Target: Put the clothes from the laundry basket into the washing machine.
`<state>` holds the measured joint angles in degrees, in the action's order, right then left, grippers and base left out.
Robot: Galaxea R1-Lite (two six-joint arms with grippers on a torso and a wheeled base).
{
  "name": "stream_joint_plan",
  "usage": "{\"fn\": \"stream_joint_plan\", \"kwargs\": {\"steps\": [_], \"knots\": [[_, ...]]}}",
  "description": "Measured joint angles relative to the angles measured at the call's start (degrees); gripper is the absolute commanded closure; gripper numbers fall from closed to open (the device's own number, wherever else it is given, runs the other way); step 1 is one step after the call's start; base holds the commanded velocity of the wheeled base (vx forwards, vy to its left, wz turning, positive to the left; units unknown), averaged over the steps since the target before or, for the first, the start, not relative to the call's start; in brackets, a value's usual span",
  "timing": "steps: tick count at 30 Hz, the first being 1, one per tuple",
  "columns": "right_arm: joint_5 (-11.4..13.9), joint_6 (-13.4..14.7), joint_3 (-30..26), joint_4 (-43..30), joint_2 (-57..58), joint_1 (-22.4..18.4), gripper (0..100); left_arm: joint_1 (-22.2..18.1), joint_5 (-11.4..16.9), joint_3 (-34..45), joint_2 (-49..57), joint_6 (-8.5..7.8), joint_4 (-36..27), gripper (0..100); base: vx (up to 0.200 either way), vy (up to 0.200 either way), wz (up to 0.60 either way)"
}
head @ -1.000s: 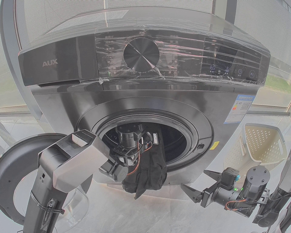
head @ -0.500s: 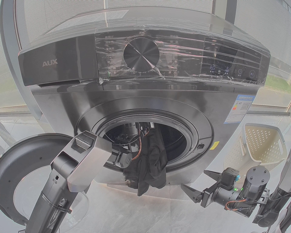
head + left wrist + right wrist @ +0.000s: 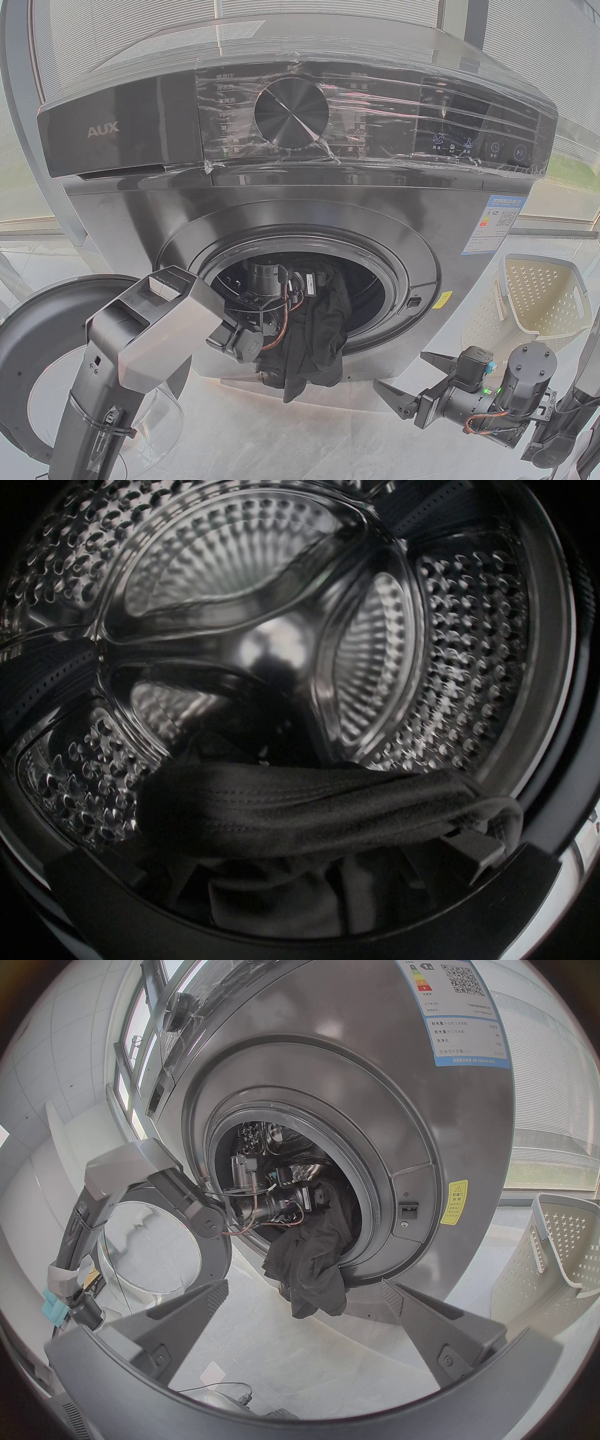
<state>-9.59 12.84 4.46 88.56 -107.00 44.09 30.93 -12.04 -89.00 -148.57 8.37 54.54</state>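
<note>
A black garment [image 3: 315,337] hangs over the lower rim of the washing machine's [image 3: 156,206] round opening, part inside the drum and part dangling outside toward the floor. My left gripper [image 3: 309,282] is inside the opening at the garment's upper end. In the left wrist view a band of the black garment [image 3: 312,805] lies across the open left gripper [image 3: 300,842], with one finger [image 3: 478,852] showing beside it. My right gripper [image 3: 400,369] stands open and holds nothing, low in front of the machine to the right. The cream laundry basket [image 3: 544,300] is right of the machine.
The machine's round glass door [image 3: 37,350] is swung open on the left, behind my left arm. The perforated steel drum [image 3: 450,636] has room at the back. Pale tiled floor [image 3: 300,437] lies in front of the machine.
My left arm pushed deeper into the drum, carrying the garment, then opened its gripper and drew back slightly. More of the garment's top now sits inside the opening. The right arm has not moved.
</note>
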Motion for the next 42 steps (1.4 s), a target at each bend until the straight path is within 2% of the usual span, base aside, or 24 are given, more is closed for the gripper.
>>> {"fn": "stream_joint_plan", "kwargs": {"steps": [8, 20, 21, 26, 33, 41, 42], "knots": [[-0.04, -0.04, 0.00, 0.01, 0.13, 0.00, 0, 2.19, 5.91, 12.69, 6.53, -0.23, -2.18, 0, 0.000, 0.000, 0.00], [-0.11, -0.09, 0.07, 0.01, 0.35, 0.50, 0, 3.22, 6.88, 15.17, 4.46, -2.26, -3.04, 0, 0.000, 0.000, 0.00], [-0.11, -0.09, 0.07, 0.01, 0.35, 0.55, 0, 3.24, 6.88, 15.14, 4.08, -2.36, -3.06, 100, 0.000, 0.000, 0.00], [-0.11, -0.09, 0.11, 0.01, 0.35, 0.72, 0, 3.24, 6.74, 14.09, 2.36, -2.96, -3.06, 100, 0.000, 0.000, 0.00], [-0.15, -0.06, 0.11, 0.01, 0.33, 1.13, 0, 2.69, 5.47, 10.64, 1.05, -2.44, -2.60, 100, 0.000, 0.000, 0.00], [-0.20, -0.06, 0.22, 0.06, 0.33, 1.39, 0, 0.62, 0.11, 1.33, 0.09, -0.52, -1.04, 100, 0.000, 0.000, 0.00], [-0.17, -0.06, 0.22, 0.06, 0.33, 1.41, 0, 0.29, -0.21, 0.28, 0.02, -0.46, -1.00, 0, 0.000, 0.000, 0.00]]}}
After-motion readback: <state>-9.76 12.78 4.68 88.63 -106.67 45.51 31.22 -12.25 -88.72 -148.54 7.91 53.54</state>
